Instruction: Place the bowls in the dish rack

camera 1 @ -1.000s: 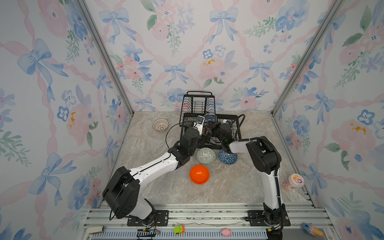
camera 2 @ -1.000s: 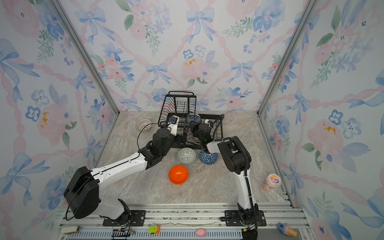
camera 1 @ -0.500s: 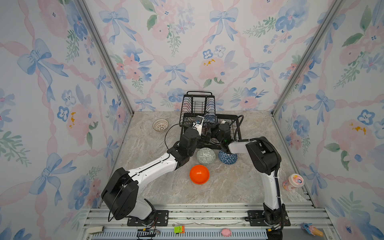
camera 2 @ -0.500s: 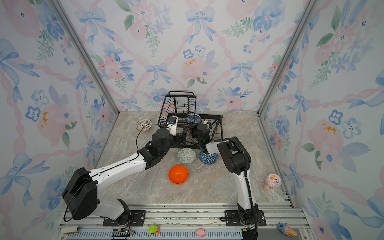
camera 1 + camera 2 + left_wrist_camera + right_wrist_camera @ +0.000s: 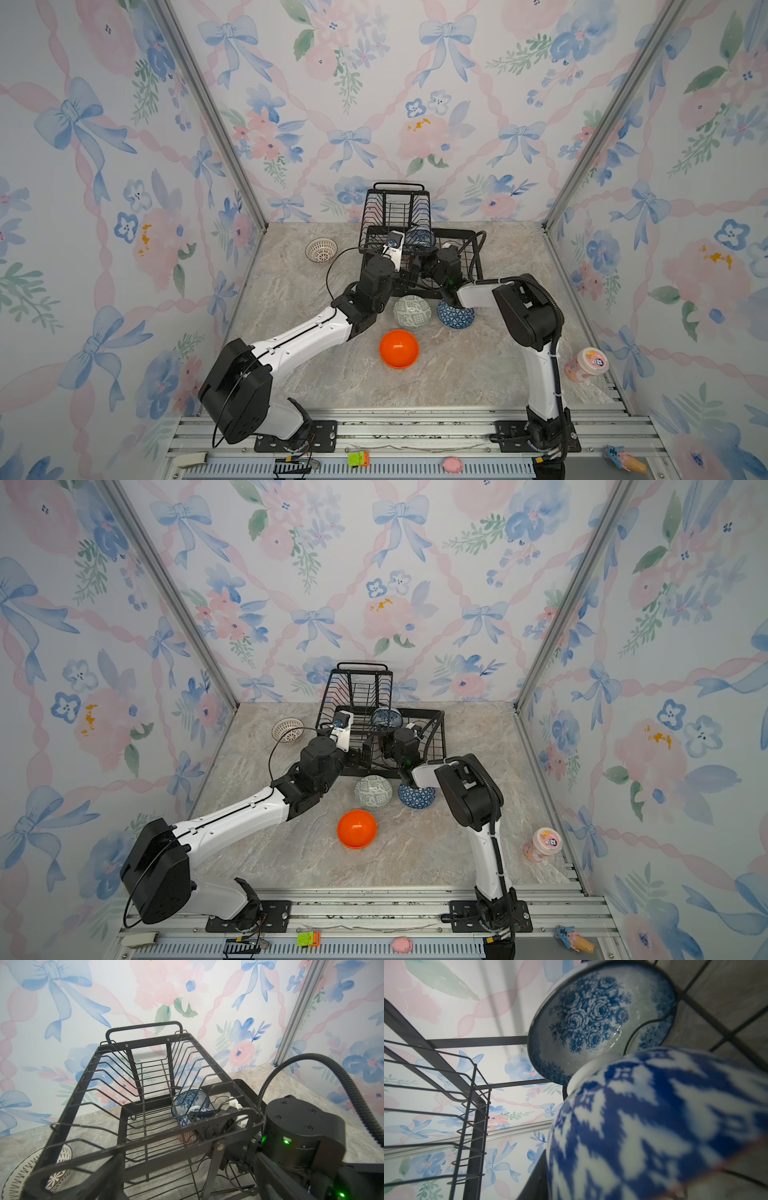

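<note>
Black dish rack [image 5: 395,208], floral bowl [image 5: 419,239] inside, apparently tilted

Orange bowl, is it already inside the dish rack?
No, the orange bowl sits on the table in front of the dish rack, apart from it.

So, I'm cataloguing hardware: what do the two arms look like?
Both arms have white link shells and black rounded joint housings. The right arm carries a ribbed black conduit; the left arm has a thin black cable loop. Green lights glow on the right wrist joint.
</note>
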Robot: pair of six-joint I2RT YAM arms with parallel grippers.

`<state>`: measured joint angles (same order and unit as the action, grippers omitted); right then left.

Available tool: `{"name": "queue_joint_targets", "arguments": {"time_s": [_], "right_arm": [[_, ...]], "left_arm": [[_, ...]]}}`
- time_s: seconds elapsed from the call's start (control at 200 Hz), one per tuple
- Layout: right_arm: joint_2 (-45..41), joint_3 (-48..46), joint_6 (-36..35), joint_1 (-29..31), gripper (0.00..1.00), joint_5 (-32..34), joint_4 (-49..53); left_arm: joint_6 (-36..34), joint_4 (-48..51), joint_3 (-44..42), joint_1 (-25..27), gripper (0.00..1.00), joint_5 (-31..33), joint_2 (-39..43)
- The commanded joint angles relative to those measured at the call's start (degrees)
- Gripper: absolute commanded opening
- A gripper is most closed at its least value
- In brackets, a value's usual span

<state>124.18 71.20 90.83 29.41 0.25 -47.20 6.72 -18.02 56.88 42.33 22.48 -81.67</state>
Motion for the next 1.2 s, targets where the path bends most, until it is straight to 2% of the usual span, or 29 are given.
{"name": "queue_joint_targets", "arguments": {"time_s": [0.0,0.645,1.195], "right_arm": [[-2.3,-1.2,-1.7,0.0,0.29,-0.8,3.3],[-4.9,-2.0,-3.6,-0.8,0.34,-1.8,4.2],[-9.8,-6.5,-6.2,-1.4,0.39,-2.1,4.9]], "left_arm": [[1.0,0.6,-0.9,-0.5,0.98,0.2,1.7],[1.6,1.2,-1.3,-0.6,0.98,0.5,2.7],[3.3,2.1,-2.0,-0.7,0.98,0.2,3.5]]}}
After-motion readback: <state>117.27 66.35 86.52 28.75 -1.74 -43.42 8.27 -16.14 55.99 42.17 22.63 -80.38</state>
